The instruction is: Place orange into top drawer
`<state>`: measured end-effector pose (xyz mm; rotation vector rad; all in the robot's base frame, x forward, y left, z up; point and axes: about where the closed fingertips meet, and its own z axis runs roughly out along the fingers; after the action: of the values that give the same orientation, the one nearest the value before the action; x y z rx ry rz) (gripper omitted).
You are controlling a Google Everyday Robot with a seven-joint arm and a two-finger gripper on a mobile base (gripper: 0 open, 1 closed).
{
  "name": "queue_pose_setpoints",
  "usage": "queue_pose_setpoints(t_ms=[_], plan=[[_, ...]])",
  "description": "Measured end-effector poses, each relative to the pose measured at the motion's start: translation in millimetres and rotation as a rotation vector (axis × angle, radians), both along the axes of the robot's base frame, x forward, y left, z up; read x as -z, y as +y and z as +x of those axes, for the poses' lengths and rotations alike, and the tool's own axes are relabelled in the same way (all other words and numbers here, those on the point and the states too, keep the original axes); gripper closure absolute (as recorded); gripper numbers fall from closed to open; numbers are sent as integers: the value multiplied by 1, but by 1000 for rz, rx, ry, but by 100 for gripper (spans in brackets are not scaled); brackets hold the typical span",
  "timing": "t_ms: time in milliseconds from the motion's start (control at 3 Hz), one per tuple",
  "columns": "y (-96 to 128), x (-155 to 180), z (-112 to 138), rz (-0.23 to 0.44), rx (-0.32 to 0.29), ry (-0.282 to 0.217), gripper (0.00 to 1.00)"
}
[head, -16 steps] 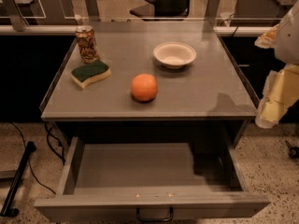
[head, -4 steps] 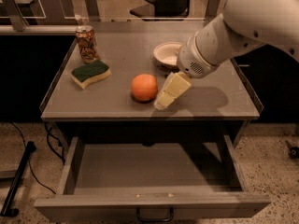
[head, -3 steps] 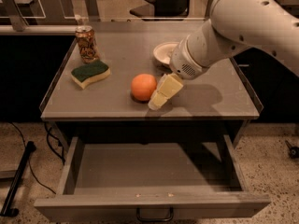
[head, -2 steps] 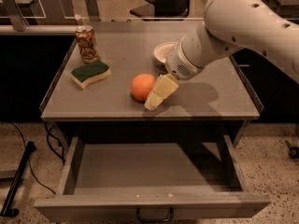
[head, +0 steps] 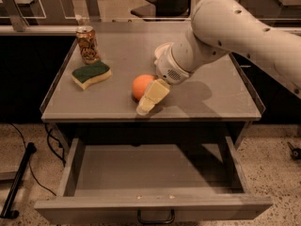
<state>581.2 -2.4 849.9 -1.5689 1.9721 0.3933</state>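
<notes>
Jaws low, just right of orange (head: pixel 140 85), top drawer (head: pixel 150 205) open

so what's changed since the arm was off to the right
The tool swung in from the right, leftward over the table, and now sits against the right side of the orange. The orange, can, sponge and open top drawer stayed put.

The pale arm (head: pixel 244 36) stretches from the upper right, sloping down and to the left. Its round white wrist (head: pixel 171 68), with a perforated face, sits at the lower end, and the cream gripper (head: pixel 151 98) points down-left from it, low over the front of the table (head: pixel 113 41)
</notes>
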Motion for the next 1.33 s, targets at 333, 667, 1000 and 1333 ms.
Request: queue_pose_setpoints(t_ms=[333, 667, 1000, 1333], plan=[[12, 1, -4, 9, -27, 7, 0], [18, 0, -4, 14, -38, 6, 17], [18, 0, -5, 14, -38, 6, 48], [18, 0, -5, 14, -38, 6, 72]])
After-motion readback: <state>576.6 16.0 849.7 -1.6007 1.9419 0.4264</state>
